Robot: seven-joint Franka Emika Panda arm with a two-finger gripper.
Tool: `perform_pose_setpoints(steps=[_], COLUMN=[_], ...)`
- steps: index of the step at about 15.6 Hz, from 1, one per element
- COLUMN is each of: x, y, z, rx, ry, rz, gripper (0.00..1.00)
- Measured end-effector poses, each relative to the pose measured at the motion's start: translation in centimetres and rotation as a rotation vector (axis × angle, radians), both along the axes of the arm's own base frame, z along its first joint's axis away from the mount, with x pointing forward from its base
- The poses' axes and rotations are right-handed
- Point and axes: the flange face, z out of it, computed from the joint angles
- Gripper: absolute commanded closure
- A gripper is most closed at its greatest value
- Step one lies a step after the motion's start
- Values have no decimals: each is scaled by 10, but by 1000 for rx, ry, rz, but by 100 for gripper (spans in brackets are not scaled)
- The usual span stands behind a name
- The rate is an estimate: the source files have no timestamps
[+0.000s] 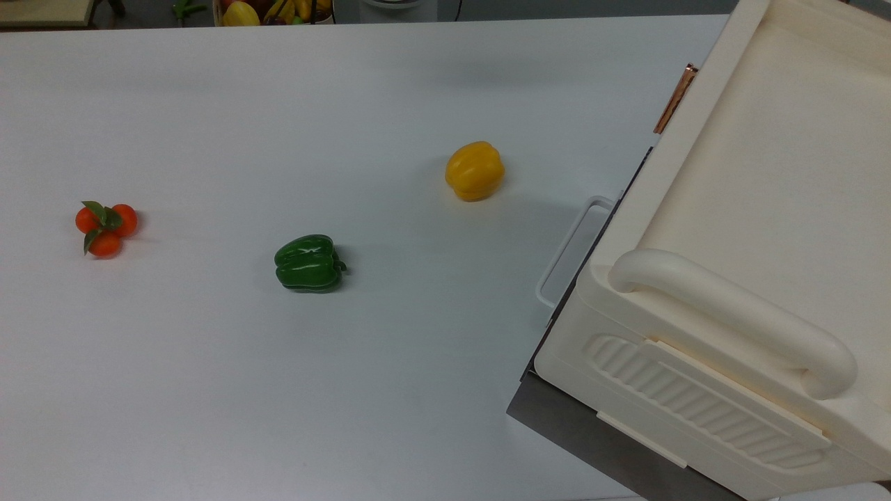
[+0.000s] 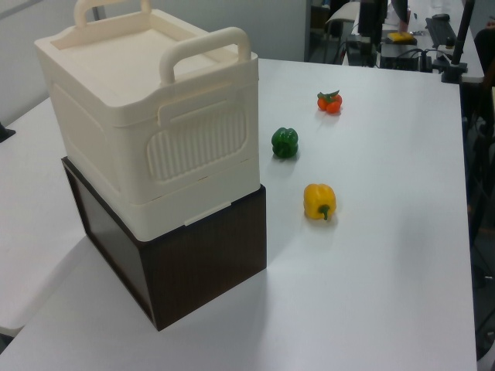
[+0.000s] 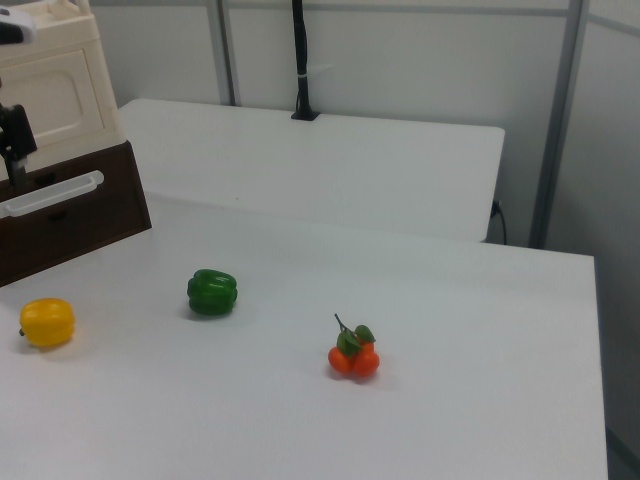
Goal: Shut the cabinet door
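- My tool (image 3: 14, 165) hangs at the right view's left edge, a dark shape in front of the cabinet's face. It is open, but I cannot tell whether it touches anything.
- The cabinet door (image 3: 58, 100) is just behind it: a dark brown panel with a pale bar handle. It looks flat against the cabinet's front.
- In the top view the door's thin copper strip (image 1: 675, 97) runs along the cabinet's upper left edge.
- On the cabinet is a big cream box with a thick rounded handle (image 1: 731, 316) and a ribbed side (image 2: 197, 143). It fills the top view's right side.
- The cabinet is the dark base (image 2: 201, 255) under it, which carries a pale bar handle (image 3: 50, 193) on its front.
- The yellow pepper (image 1: 475, 170) lies on the white worktop (image 1: 209, 390), near the base but apart from it.
- The green pepper (image 1: 308, 262) sits farther out, well apart from the yellow one.
- A cluster of small orange fruits (image 1: 106, 226) with green leaves lies farthest from the cabinet.
- Beyond the worktop's far edge in the top view is a pile of fruit (image 1: 275, 10).
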Motion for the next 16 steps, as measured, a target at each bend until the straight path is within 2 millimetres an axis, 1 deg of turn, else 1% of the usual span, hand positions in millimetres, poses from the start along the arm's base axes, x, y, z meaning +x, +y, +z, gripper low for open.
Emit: perform_pose_setpoints(steps=[3,4,6,9,16], x=[-6,-5,1,6,15], y=[-24,-34,-46,-53,-53], z=[-1,0,3,-1,-11], rx=[3,5,7,7,4], ry=[-26,-48,-98,-116,-110], rz=[14,13,2,-9,-10], gripper=[0,0,0,0,0])
